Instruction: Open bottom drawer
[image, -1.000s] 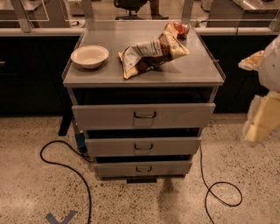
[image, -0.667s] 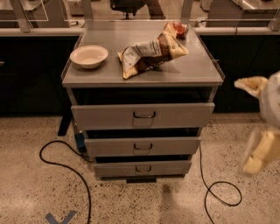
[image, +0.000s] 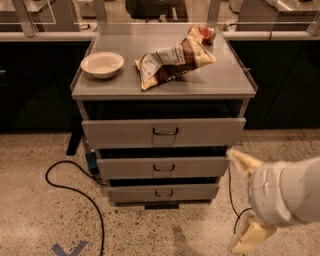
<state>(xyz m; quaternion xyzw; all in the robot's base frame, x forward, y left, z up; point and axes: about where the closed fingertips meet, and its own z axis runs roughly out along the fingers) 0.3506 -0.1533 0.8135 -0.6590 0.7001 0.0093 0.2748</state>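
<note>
In the camera view the gripper (image: 248, 200) has come down and in from the far right edge. Now it hangs low at the near right of the cabinet (image: 227, 75), its two fingers (image: 243, 163) spread wide with nothing between them. The bottom drawer (image: 132, 194) sits lowest on the front, left of the gripper, its little handle (image: 163, 193) not touched yet — so I think the reach is only starting.

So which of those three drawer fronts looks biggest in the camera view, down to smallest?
1. Top drawer
2. Middle drawer
3. Bottom drawer, clearly the smallest front
The hand hovers open at lower right, touching none of them.
</note>
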